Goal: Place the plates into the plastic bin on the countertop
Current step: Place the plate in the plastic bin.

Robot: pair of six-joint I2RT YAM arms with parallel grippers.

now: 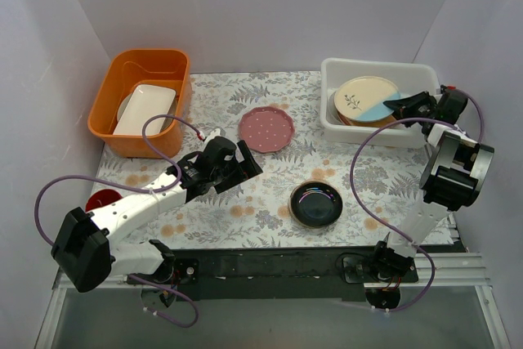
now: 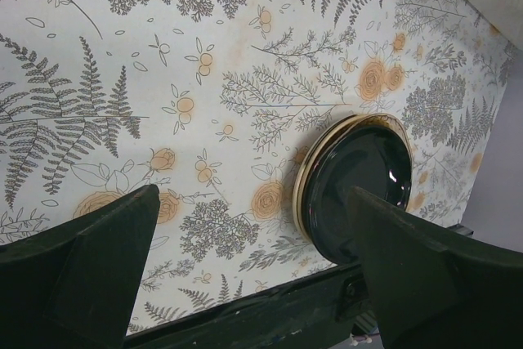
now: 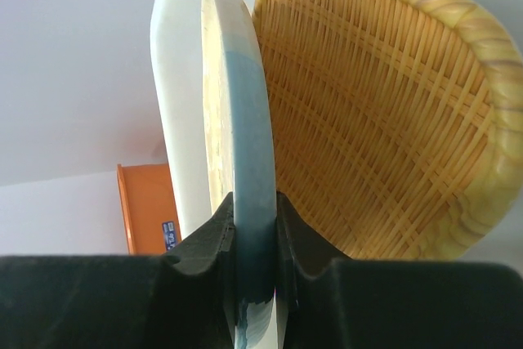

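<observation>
Bare countertop [image 1: 274, 176] lies open between the pink plate [image 1: 265, 129] and black plate [image 1: 315, 203] (orange tub [image 1: 122, 96] walls the far left).

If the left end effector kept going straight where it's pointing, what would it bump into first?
The left end effector would probably hit the flowery countertop, just beside the black plate; depth is unclear.

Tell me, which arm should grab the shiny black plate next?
Left, probably. The left gripper is open and empty, with the black plate lying just ahead in its wrist view. The right gripper is shut on the cream-and-blue plate at the plastic bin, so it is busy.
</observation>
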